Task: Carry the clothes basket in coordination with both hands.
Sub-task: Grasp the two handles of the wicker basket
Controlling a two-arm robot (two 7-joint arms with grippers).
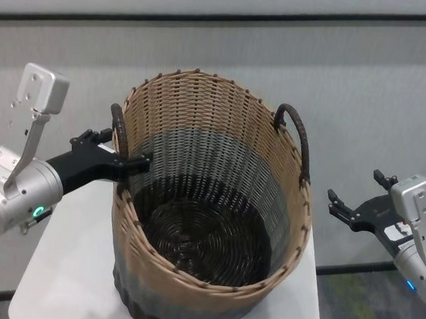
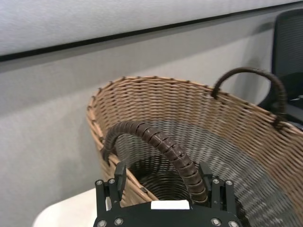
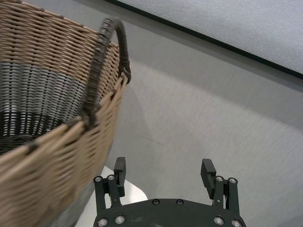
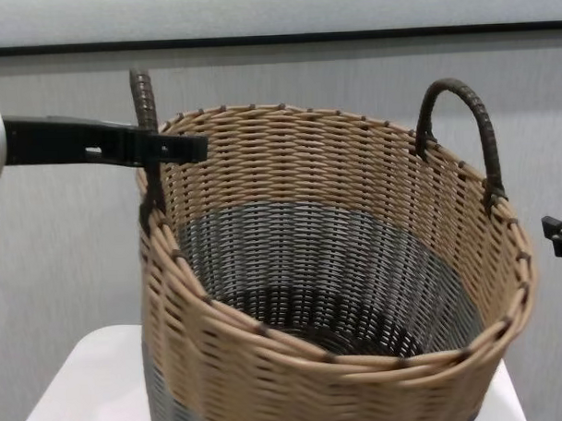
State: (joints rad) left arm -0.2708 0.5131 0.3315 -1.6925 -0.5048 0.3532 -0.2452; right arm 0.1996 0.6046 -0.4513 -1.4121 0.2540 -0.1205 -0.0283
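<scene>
The clothes basket (image 1: 210, 203) stands upright on a white table (image 1: 54, 265), with its tan upper band, grey middle band and dark base showing. My left gripper (image 1: 139, 162) is open at the basket's left loop handle (image 2: 156, 142). That handle runs between its two fingers (image 2: 118, 177) in the left wrist view, and the chest view shows the left gripper (image 4: 182, 147) level with the rim. My right gripper (image 1: 338, 205) hangs open in the air to the right, apart from the right handle (image 1: 297, 136). Nothing lies between the right gripper's (image 3: 163, 172) fingers, and the basket wall (image 3: 47, 94) is beside it.
A grey wall with a dark stripe runs behind the table. The basket covers most of the small table top (image 4: 84, 384). A black chair (image 2: 286, 47) stands beyond the basket's right side. Carpeted floor (image 1: 363, 306) shows below my right arm.
</scene>
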